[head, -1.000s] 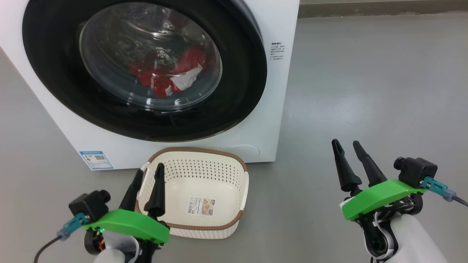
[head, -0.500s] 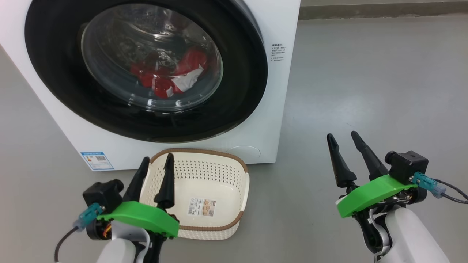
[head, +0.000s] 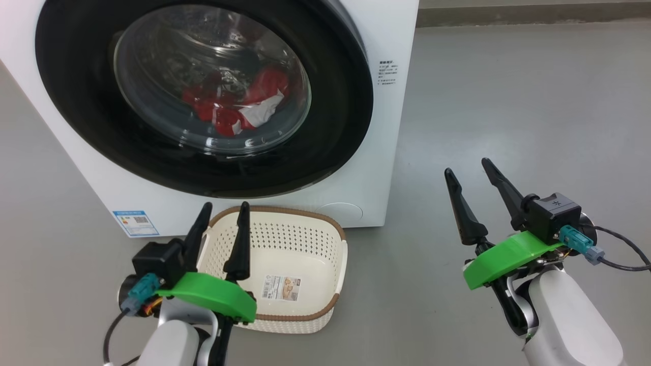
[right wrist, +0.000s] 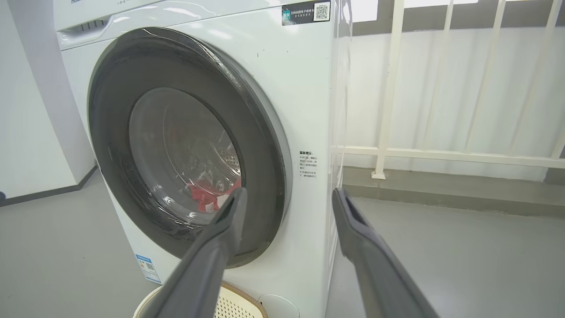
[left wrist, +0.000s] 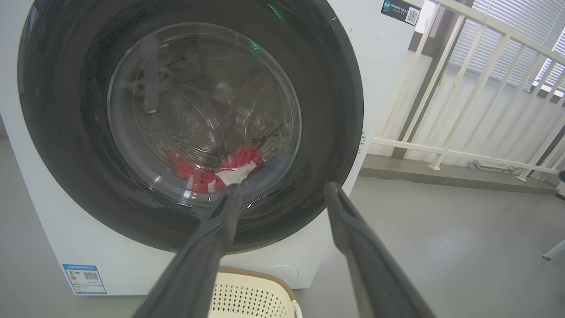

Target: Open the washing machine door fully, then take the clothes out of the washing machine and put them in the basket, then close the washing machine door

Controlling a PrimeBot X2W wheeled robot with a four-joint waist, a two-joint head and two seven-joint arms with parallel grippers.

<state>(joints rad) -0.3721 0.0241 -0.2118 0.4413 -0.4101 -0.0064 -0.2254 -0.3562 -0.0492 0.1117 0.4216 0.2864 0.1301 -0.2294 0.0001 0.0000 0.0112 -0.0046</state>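
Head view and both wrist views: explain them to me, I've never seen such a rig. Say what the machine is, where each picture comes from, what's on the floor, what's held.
This is a wheeled robot with two arms, each ending in a gripper of two long dark fingers. The head view looks down from its head: left gripper at lower left, right gripper at lower right, both open, holding nothing. Each wrist view looks along one gripper's own fingers. On the grey floor stands the washing machine, its door shut, red clothes behind the glass. The basket sits in front of it, no clothes inside.
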